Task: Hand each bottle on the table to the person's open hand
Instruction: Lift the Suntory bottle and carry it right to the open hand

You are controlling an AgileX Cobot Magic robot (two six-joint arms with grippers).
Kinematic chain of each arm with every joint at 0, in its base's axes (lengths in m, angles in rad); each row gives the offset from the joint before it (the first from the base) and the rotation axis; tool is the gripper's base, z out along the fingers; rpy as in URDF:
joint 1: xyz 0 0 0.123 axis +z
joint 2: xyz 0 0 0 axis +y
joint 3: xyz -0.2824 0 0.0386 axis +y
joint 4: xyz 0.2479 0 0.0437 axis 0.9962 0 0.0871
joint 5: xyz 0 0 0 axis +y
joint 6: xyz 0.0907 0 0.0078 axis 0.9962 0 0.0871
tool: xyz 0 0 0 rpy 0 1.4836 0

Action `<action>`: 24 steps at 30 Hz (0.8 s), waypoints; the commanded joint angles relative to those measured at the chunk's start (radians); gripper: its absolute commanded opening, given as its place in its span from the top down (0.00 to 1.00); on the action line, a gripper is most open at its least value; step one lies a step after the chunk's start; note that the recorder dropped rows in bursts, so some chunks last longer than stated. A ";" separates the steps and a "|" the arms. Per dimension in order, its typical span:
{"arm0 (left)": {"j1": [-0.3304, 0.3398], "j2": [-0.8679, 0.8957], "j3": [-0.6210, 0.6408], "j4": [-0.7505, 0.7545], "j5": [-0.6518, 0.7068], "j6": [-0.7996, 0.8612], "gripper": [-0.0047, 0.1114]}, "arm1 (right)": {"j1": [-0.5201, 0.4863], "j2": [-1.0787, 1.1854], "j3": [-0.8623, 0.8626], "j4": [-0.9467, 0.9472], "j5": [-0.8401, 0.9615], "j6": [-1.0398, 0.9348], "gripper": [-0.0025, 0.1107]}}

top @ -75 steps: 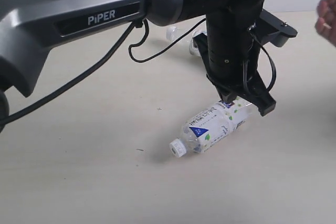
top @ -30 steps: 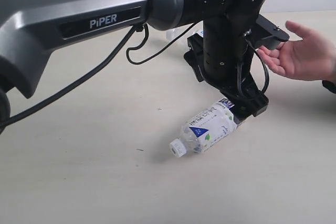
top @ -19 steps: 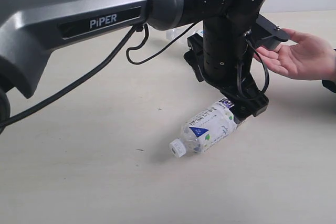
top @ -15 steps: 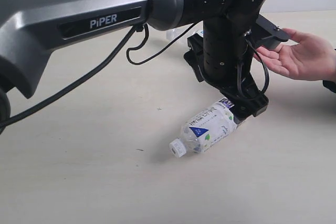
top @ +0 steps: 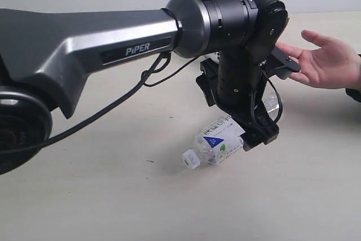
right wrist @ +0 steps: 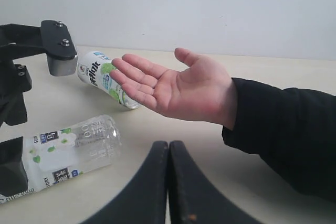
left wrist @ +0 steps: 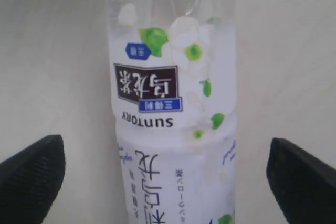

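A clear bottle (top: 219, 141) with a white cap and a white, green and blue label lies on its side on the table (top: 84, 196). My left gripper (top: 248, 131) hangs over it, open. In the left wrist view the bottle (left wrist: 170, 129) lies between the two fingertips (left wrist: 32, 174) with a gap on each side. The person's open hand (top: 324, 63) is held palm up at the right. In the right wrist view the hand (right wrist: 178, 90) hovers above the table, and a second bottle (right wrist: 102, 77) lies behind it. My right gripper (right wrist: 169, 182) is shut and empty.
The left arm's thick black body (top: 113, 43) spans the exterior view from the left and hides the table behind it. The person's dark sleeve (right wrist: 283, 135) reaches in from the right. The lying bottle (right wrist: 79, 148) is close to the left gripper.
The left arm has sunk lower, bringing its open fingers down around the lying bottle. The person's hand came in from the right and now stays open. The bottle has not moved.
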 commanded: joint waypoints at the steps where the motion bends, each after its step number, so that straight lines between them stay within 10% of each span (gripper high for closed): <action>1: -0.003 0.014 0.000 0.002 -0.001 -0.002 0.07 | 0.005 -0.004 0.006 -0.002 -0.009 -0.002 0.98; 12: -0.003 0.048 0.000 0.009 -0.001 0.001 0.07 | 0.005 -0.004 0.006 -0.004 -0.009 -0.002 0.98; 16: -0.003 0.048 0.000 0.009 -0.001 0.001 0.38 | 0.005 -0.004 0.006 -0.004 -0.009 -0.002 0.98; 20: -0.003 0.048 0.000 0.009 -0.001 0.001 0.96 | 0.005 -0.004 0.006 -0.004 -0.009 -0.002 0.98; 24: -0.003 0.026 0.000 -0.012 -0.001 -0.017 0.95 | 0.005 -0.004 0.006 -0.002 -0.009 -0.002 0.98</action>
